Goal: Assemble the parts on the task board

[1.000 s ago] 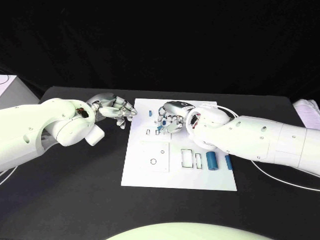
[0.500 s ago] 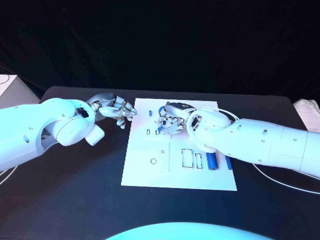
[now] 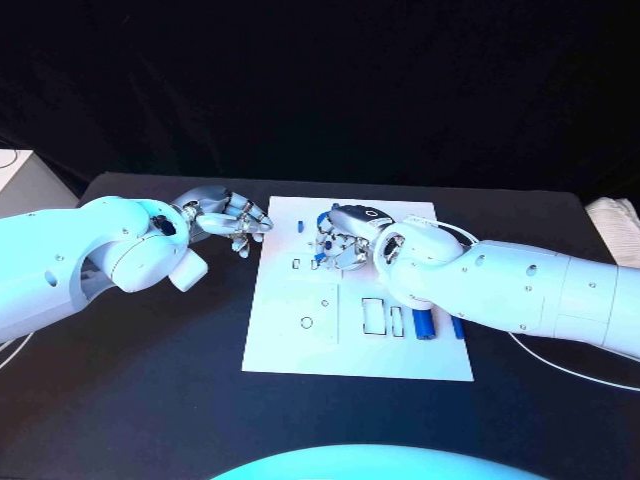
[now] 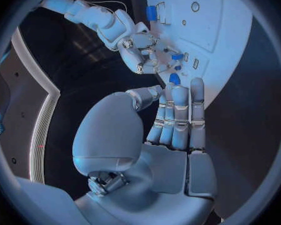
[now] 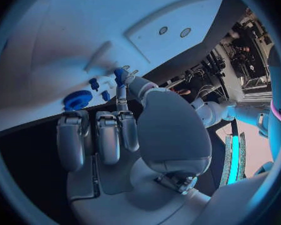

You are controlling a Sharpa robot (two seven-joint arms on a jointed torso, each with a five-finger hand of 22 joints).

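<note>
The white task board (image 3: pixel 299 345) lies mid-table. My right hand (image 3: pixel 345 241) hovers over its far part, and thumb and a finger pinch a small blue part (image 5: pixel 120 76), which also shows at that hand's fingertips (image 4: pixel 177 56). Beside it on the board are a blue gear (image 5: pixel 78 99) and two small blue pieces (image 5: pixel 93 83). A blue cylinder (image 3: pixel 425 323) lies near the board's right edge, with another blue part (image 3: pixel 457 325) next to it. My left hand (image 3: pixel 228 219) hangs just off the board's far left corner, fingers partly bent and holding nothing.
A white box (image 3: pixel 3 180) stands at the table's far left edge. A pale cloth-like object (image 3: pixel 626 228) lies at the far right. Black-outlined slots (image 3: pixel 372 315) mark the board's middle. Bare black table surrounds the board.
My right forearm has shifted slightly towards the near side; its hand stays over the far part. The left hand has not moved.
</note>
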